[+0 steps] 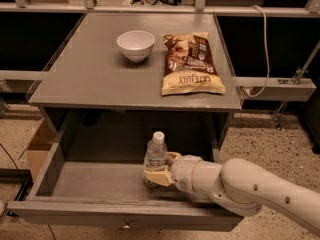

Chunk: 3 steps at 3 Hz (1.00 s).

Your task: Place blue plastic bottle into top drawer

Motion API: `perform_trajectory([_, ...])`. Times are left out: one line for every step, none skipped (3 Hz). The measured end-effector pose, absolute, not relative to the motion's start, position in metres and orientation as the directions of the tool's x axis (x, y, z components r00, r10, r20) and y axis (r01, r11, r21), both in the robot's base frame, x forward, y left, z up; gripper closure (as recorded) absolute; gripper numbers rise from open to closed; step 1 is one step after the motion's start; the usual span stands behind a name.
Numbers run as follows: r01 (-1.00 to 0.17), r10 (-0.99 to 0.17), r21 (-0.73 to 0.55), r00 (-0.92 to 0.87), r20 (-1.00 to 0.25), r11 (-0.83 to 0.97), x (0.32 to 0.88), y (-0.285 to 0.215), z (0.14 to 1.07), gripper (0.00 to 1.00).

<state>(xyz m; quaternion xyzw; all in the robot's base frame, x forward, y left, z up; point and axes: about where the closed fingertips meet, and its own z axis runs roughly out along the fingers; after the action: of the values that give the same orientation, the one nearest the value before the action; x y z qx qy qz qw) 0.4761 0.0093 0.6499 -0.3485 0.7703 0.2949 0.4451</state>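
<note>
Grey top drawer point(95, 183) stands open, blue plastic bottle point(156, 155) upright inside, gripper point(158, 168) clamped on its lower body; I should seat its base flat before letting go.

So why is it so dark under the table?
In the camera view the table top catches the light but shades the space beneath it, so the back of the drawer looks dark. The bottle is lit, upright in the drawer, with the gripper shut on its lower part.
</note>
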Motion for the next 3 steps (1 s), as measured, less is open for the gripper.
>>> perform_trajectory([-0.801,-0.271,0.147,-0.361,-0.892,0.581,0.4745,0.008,0.6496,1.0])
perform_trajectory([-0.801,-0.271,0.147,-0.36,-0.892,0.581,0.4745,0.0081,0.6527,0.74])
perform_trajectory([-0.801,-0.271,0.147,-0.36,-0.892,0.581,0.4745,0.0081,0.6527,0.51])
